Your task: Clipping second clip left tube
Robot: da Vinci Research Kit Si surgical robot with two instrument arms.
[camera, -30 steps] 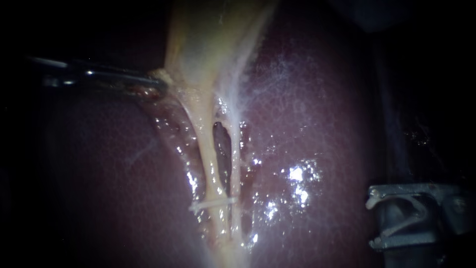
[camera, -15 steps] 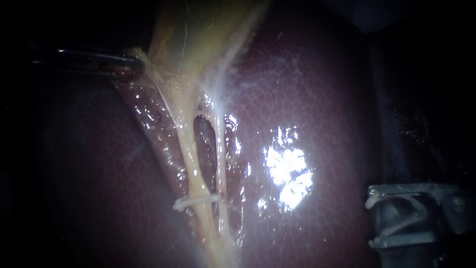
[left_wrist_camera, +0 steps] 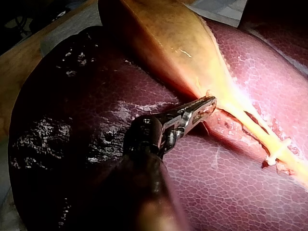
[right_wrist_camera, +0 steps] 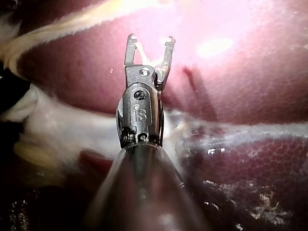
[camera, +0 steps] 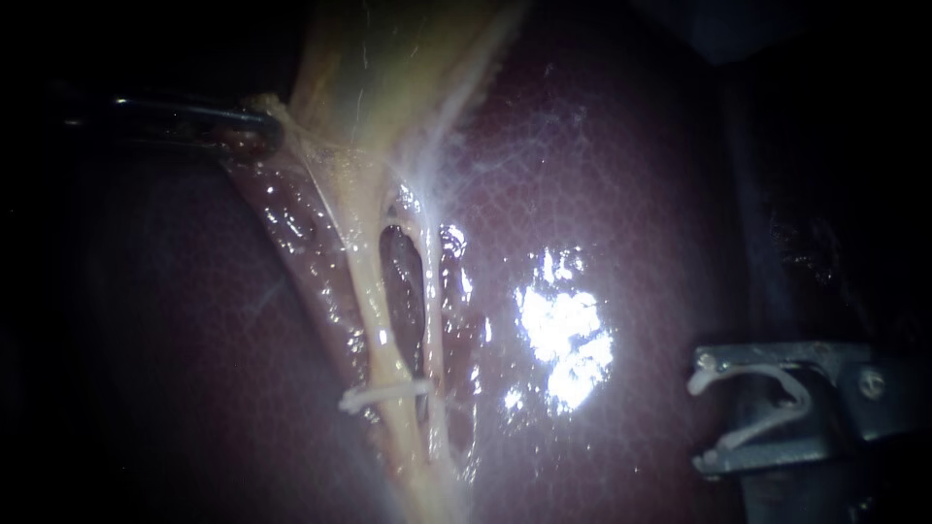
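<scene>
The gallbladder (camera: pixel 388 68) was gripped by the left tool (camera: pixel 262 124), a fresh clip (camera: pixel 801 393) held wide by the right tool (camera: pixel 704 412); if overreached, the right tube (camera: pixel 430 291) might be caught too.

Left instrument (left_wrist_camera: pixel 207 104) is gripping the edge of the gallbladder (left_wrist_camera: pixel 159 38) where it is narrowing over the liver (left_wrist_camera: pixel 226 187); ahead, a white clip (left_wrist_camera: pixel 275 155) is crossing a pale, taut tube (left_wrist_camera: pixel 255 126).

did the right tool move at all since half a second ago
Yes. Against the placed clip on the left tube, the right tool, jaws holding a loaded clip, has come closer across the liver.
</scene>
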